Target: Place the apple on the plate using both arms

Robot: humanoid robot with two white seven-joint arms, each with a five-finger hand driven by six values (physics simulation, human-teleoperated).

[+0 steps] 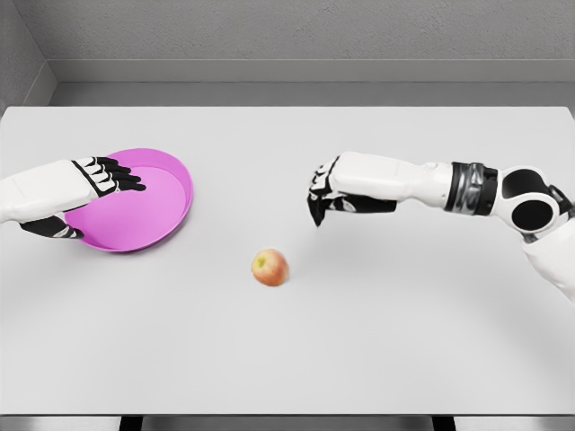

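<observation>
A red-yellow apple (270, 267) lies on the white table, near the middle and toward the front. A pink plate (162, 211) sits tilted at the left, its near-left rim lifted. My left hand (85, 193) grips that rim, fingers over the top and thumb underneath. My right hand (322, 199) hovers above the table up and to the right of the apple, fingers hanging down and holding nothing, a short gap away from the fruit.
The white table (404, 341) stretches wide around both objects, with a grey wall behind its far edge. The front edge runs along the bottom of the view.
</observation>
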